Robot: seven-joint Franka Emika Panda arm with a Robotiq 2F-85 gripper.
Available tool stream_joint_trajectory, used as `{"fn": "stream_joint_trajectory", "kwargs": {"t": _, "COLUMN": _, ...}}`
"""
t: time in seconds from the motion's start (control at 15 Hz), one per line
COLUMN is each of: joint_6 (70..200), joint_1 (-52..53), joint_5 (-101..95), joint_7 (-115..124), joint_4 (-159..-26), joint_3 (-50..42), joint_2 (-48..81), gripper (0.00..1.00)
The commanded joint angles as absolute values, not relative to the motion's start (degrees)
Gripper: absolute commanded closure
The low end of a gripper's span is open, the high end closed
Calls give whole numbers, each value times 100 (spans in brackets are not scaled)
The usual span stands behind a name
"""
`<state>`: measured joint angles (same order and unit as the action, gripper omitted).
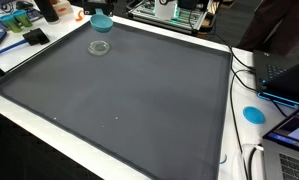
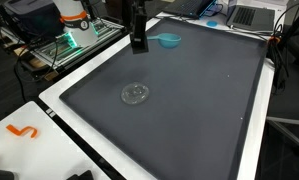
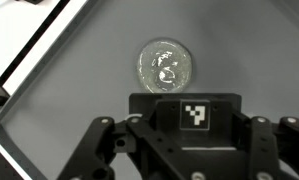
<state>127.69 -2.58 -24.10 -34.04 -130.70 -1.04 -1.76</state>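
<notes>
Exterior view: clear round dish [image 1: 100, 47] lies on the dark mat [image 1: 129, 100], at 6 o'clock of the teal bowl [image 1: 102, 20].
Exterior view: gripper [image 2: 137, 42] hangs at 12 o'clock of the dish, well apart. Whether it is released or clenched cannot be told.
Wrist view: this view alone shows the marker tag [image 3: 194, 113], at the dish's 6 o'clock. The dish lies flat and circular, with no long axis or heading.

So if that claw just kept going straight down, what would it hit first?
Probably the clear dish. The claw hangs over it, though depth is hard to judge.
</notes>
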Motion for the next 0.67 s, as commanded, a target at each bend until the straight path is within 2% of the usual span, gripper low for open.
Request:
{"fn": "stream_joint_trajectory", "kwargs": {"t": 0.0, "joint_6": 12585, "joint_1": -101, "joint_5": -2933, "joint_7": -2482, "joint_4": -13148, "joint_3": 15, "joint_2": -217, "gripper": 72}}
{"fn": "stream_joint_trajectory", "kwargs": {"t": 0.6, "joint_6": 12213, "joint_1": 223, "joint_5": -3582, "joint_7": -1003, "joint_4": -12933, "joint_3": 296, "joint_2": 310, "gripper": 72}}
